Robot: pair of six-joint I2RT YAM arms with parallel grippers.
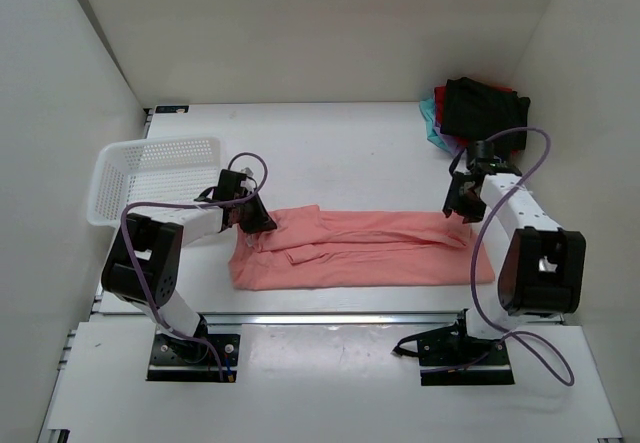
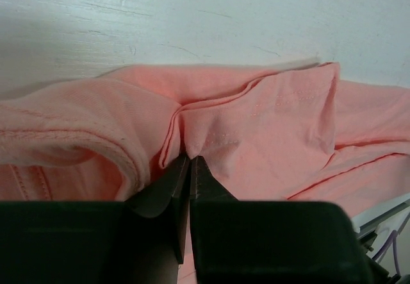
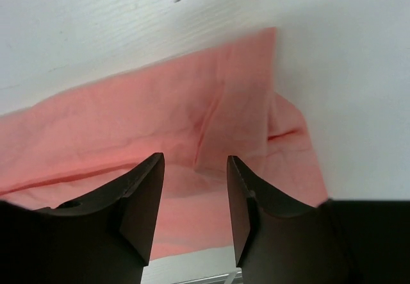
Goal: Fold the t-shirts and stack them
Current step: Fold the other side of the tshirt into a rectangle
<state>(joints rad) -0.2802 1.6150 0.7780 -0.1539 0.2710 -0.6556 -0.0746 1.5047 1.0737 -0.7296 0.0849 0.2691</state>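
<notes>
Salmon-pink t-shirt [image 1: 370, 253] lies pinched in left gripper [image 2: 191, 159], other end beneath right gripper [image 3: 195, 168]'s parted jaws.

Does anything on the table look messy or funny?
Yes. The pink t-shirt is folded into a long strip, but its left end is bunched and wrinkled where the left jaws pinch it. The stack of folded shirts in the far right corner looks uneven, with teal poking out.
</notes>
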